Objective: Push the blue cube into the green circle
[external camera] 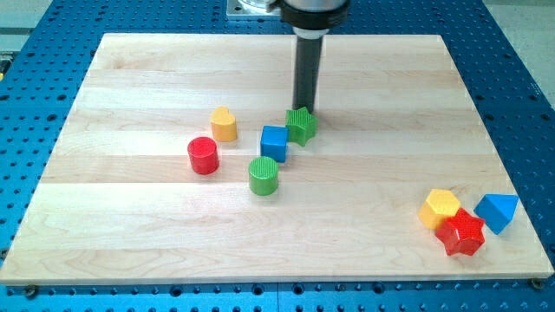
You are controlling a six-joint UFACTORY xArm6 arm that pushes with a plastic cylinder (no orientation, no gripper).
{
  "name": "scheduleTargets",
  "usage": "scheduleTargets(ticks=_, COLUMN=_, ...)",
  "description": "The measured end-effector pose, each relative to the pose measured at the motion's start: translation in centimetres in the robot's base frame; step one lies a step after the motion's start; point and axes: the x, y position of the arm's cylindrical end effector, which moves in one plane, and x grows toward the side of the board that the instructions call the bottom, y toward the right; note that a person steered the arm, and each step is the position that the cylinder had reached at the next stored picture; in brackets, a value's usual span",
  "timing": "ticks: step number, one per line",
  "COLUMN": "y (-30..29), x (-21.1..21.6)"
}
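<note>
The blue cube [274, 143] sits near the board's middle. The green circle, a short green cylinder [264, 175], stands just below it and slightly to the view's left, with a small gap between them. A green star [301, 126] touches the cube's upper right corner. My tip [305, 109] comes down from the view's top and ends right behind the green star, at its upper edge, above and to the right of the blue cube.
A yellow heart-shaped block [224, 124] and a red cylinder [203, 155] lie to the left of the cube. At the bottom right are a yellow hexagon-like block [440, 208], a red star [460, 232] and a blue triangular block [498, 211]. The wooden board [130, 234] lies on a blue perforated table.
</note>
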Motion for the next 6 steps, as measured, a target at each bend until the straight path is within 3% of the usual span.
scheduleTargets(ticks=1, y=-4.3, x=0.4)
scheduleTargets(ticks=3, y=-1.9, x=9.3)
scheduleTargets(ticks=5, y=-4.0, x=8.8)
scheduleTargets(ticks=6, y=-8.7, x=11.4)
